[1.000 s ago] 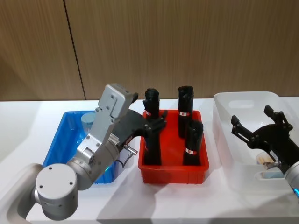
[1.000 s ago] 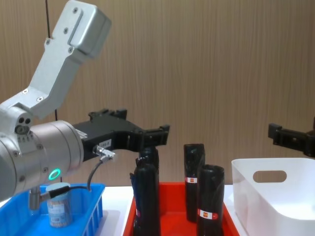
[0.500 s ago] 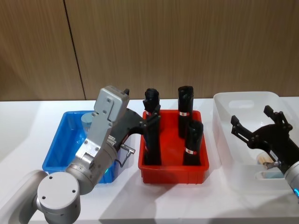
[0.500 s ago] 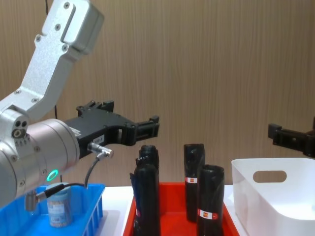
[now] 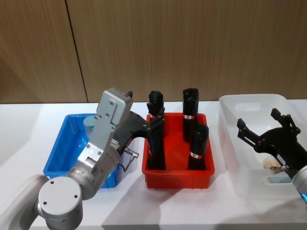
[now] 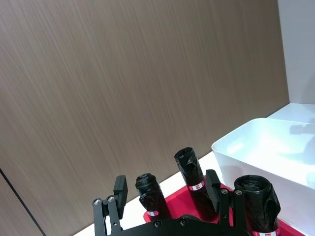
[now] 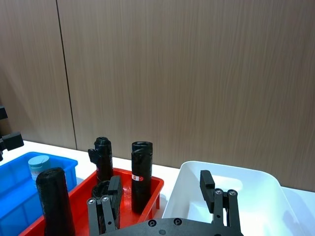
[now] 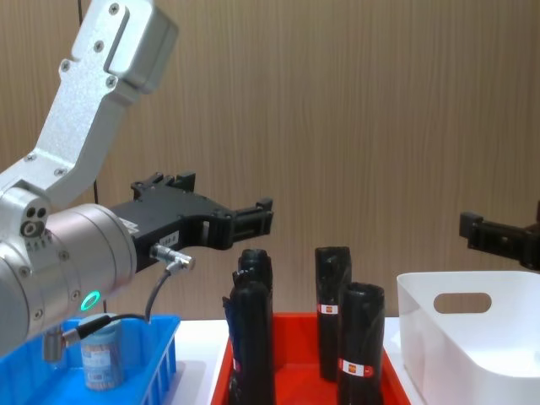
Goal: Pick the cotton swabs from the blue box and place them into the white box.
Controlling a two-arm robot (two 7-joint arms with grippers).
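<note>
The red bin [image 5: 177,179] is sitting in the middle of the table with four tall black rolls [image 5: 190,112] standing in it. The blue box [image 5: 57,153] is sitting just beside the red bin on the robot's left, and the white box [image 5: 229,143] is sitting just beside it on the right. One tub of cotton swabs [image 5: 90,125] is standing upright in the blue box, near the middle of its back side. The left gripper [image 8: 257,215] is hanging in the air above the left side of the red bin, higher than the tops of the rolls. Its jaws are spread wide and are holding nothing. The right gripper [image 5: 257,120] is hanging over the white box, to the right of the red bin, with its jaws also apart and holding nothing. Under it, something pale with thin sticks [image 5: 274,168] is lying in the white box, and it may be another swab tub.
</note>
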